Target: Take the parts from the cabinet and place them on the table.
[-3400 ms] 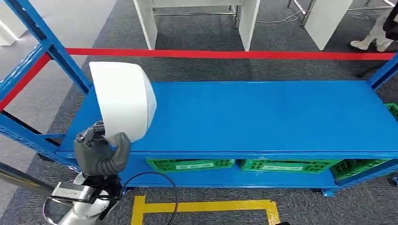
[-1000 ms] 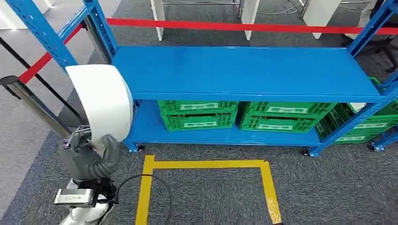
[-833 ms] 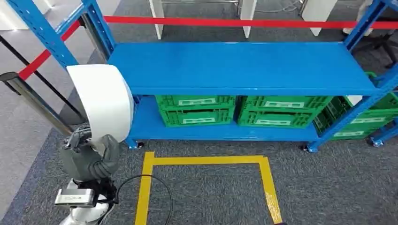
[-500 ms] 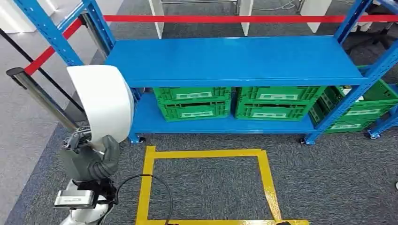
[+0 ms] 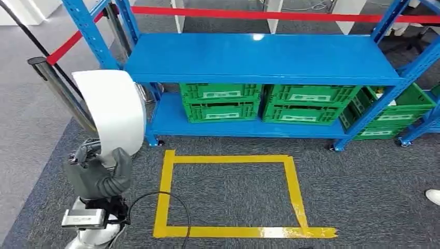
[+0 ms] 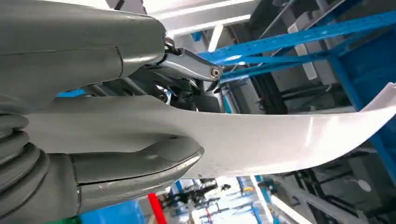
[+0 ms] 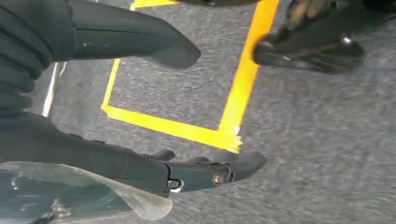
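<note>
My left hand [image 5: 98, 174] stands at the lower left of the head view and grips a large white curved part [image 5: 111, 111] by its lower edge, holding it upright. In the left wrist view the thumb and darker fingers [image 6: 187, 65] pinch the white part [image 6: 280, 140] between them. The blue cabinet rack [image 5: 259, 57] stands ahead, its top shelf bare. My right hand [image 7: 56, 144] hangs over the grey carpet with its thumb and fingers apart and nothing in it.
Green crates [image 5: 220, 101] [image 5: 308, 104] fill the rack's lower shelf, with more at the right [image 5: 399, 111]. A yellow tape square [image 5: 228, 194] marks the carpet before the rack. A metal post [image 5: 62, 93] with red tape stands left. A person's shoe [image 5: 433, 196] shows at the right edge.
The camera has drawn back from the rack, so the shelf sits farther off and the yellow square has come into view. My left hand keeps holding the white part.
</note>
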{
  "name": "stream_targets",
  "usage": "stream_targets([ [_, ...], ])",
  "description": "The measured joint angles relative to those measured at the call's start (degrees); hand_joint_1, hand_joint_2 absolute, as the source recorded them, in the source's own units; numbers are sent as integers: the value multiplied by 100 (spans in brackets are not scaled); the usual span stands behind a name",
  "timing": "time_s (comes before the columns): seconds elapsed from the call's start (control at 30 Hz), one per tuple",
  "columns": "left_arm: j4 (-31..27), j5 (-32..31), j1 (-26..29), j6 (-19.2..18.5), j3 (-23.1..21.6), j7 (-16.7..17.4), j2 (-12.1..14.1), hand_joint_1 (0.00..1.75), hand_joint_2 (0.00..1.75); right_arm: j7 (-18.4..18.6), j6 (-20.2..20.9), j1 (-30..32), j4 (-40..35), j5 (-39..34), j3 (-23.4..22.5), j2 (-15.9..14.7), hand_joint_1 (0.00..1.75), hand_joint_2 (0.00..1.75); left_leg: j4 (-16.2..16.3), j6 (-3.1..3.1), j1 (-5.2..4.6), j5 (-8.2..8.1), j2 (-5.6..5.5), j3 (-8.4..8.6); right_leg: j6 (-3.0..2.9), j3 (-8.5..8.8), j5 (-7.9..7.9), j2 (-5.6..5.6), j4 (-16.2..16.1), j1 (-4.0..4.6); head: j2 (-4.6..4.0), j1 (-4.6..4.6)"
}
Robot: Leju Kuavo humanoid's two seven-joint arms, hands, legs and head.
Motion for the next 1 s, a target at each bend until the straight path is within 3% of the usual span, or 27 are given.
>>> stream_targets([
  [0.03,0,0,4,0,0,0,0,175,175,-2,-2,0,0,0,2,-2,0,175,43,-20,8,57,2,-102,7,201,276,0,-181,-7,0,-5],
  [0.07,0,0,6,0,2,0,0,175,175,-2,-4,-5,-2,2,0,-4,0,175,107,-48,21,112,-1,-223,15,526,453,-1,-579,-18,0,-4],
  [0.1,-2,0,5,0,4,2,-2,175,175,0,-4,-15,-2,2,0,-7,0,175,179,-84,21,147,-6,-303,26,905,399,0,-1085,-37,0,-2],
  [0.13,-7,0,5,0,11,7,-4,175,175,-2,-4,-27,-2,4,2,-4,0,175,274,-109,-13,162,-8,-391,31,1350,177,0,-1679,-32,0,9],
  [0.17,-11,-2,5,0,15,7,-6,175,175,-7,-4,-32,-2,4,2,-4,0,175,311,-140,-17,203,1,-425,-44,1439,12,21,-1911,-20,0,-9],
  [0.23,-13,-2,4,2,15,9,-15,175,175,-11,-4,-22,-2,4,2,-4,0,175,295,-181,-5,316,6,-438,-119,1305,51,21,-1841,7,0,-4],
  [0.27,-13,-2,11,2,15,9,-13,175,175,-9,-2,10,2,4,2,0,0,175,300,-212,0,358,1,-467,-193,1255,119,3,-1846,-21,0,9],
  [0.3,-13,-2,24,2,15,9,-13,175,175,-9,0,-3,9,4,2,7,0,175,351,-261,18,183,-30,-509,-253,1186,169,-24,-1844,-31,0,5],
  [0.33,-13,0,32,2,15,9,-7,175,175,0,-4,2,9,4,0,4,0,175,553,-304,22,-173,-34,-548,-291,1121,234,-29,-1843,-30,0,-26],
  [0.4,-13,0,28,4,13,9,-7,175,175,-2,-4,-8,9,4,0,2,0,175,1381,-366,52,-884,-34,-689,-321,1031,369,-36,-1832,-27,0,-39],
  [0.43,-13,0,30,2,15,9,-4,175,175,-2,-4,-10,9,4,0,2,0,175,1800,-379,60,-1042,-35,-743,-325,932,412,-34,-1830,-26,0,-48],
  [0.47,-13,0,32,2,15,9,-4,175,175,0,-4,-3,9,7,0,2,0,175,2036,-383,63,-1002,-36,-733,-318,854,474,-36,-1821,-25,0,-48],
  [0.5,-13,-2,36,4,15,5,-4,175,175,0,-4,6,9,9,0,2,0,175,2057,-375,65,-784,-36,-638,-313,774,532,-45,-1809,-24,0,-46],
  [0.53,-13,-2,41,2,15,4,-4,175,175,0,-4,7,9,11,0,2,0,175,1851,-355,65,-575,-37,-452,-306,713,572,-45,-1803,-23,0,-48],
  [0.6,-20,2,47,2,15,4,-4,175,175,2,-4,-1,9,11,0,4,0,175,870,-261,50,-324,-44,195,-285,662,638,-39,-1797,-16,0,-50],
  [0.63,-28,7,46,4,18,4,-4,175,175,2,-4,-1,11,11,0,9,0,175,379,-191,32,-417,-50,495,-264,642,666,-39,-1791,-11,0,-42],
  [0.67,-41,22,47,4,22,4,-4,175,175,4,-4,-1,11,11,0,9,0,175,162,-173,20,-468,-45,608,-230,617,695,-33,-1782,0,0,-44],
  [0.77,-50,52,51,4,39,2,-7,175,175,11,-4,1,11,11,0,9,0,175,30,-126,-6,-494,-46,549,-104,536,803,-58,-1786,-10,0,-44],
  [0.8,-52,57,60,4,46,2,-17,175,175,11,-7,5,11,11,0,2,0,175,-39,-86,67,-413,-26,563,-90,461,748,-52,-1740,-19,0,-39],
  [0.83,-52,61,58,4,57,0,-18,175,175,11,-9,7,11,11,0,0,0,175,-55,-44,59,-379,-21,536,-73,374,573,-25,-1579,-2,0,-33],
  [0.87,-57,68,63,4,61,-2,-31,175,175,11,-9,2,11,11,0,0,0,175,-41,-11,53,-346,-21,486,-63,215,327,-6,-1216,-6,0,-9],
  [0.93,-59,85,92,4,77,-2,-31,175,175,-9,26,5,11,7,2,0,0,175,-13,-1,25,-300,-13,387,-28,-174,-114,-3,-235,-10,0,-7],
  [0.97,-59,92,100,4,79,-2,-31,175,175,-20,64,12,11,2,0,0,0,175,6,0,14,-278,-11,345,-18,-252,-176,-3,7,-10,0,-9],
  [1.0,-59,92,108,4,81,-2,-31,175,175,-46,136,18,11,-15,-2,-4,0,175,31,0,9,-264,-12,309,-15,-186,-95,-2,-39,-8,0,-4],
])
